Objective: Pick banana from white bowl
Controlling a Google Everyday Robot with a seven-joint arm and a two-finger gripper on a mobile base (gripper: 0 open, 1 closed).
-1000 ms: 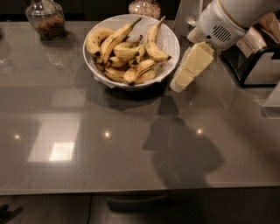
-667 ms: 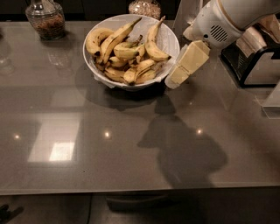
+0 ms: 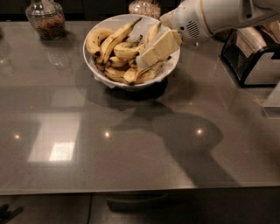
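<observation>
In the camera view, the white bowl [image 3: 86, 47] is standing on the far part of the grey table [image 3: 131, 148], a little left of the middle. It is holding a heap of bananas [image 3: 111, 41], yellow with dark spots, and all of them are lying inside the bowl. One long banana is leaning up toward the far rim.

The white arm [image 3: 218, 15] is reaching in from the upper right corner. The gripper [image 3: 146, 57], cream in colour, is pointing down and to the left over the right side of the bowl, and its tip is hovering above the bananas there. It is released and is not grasping anything.

A glass jar [image 3: 43, 17] with dark contents is standing at the far left edge. A second jar [image 3: 144, 8] is standing just behind the bowl. A dark appliance [image 3: 256, 61] is sitting on the right.
</observation>
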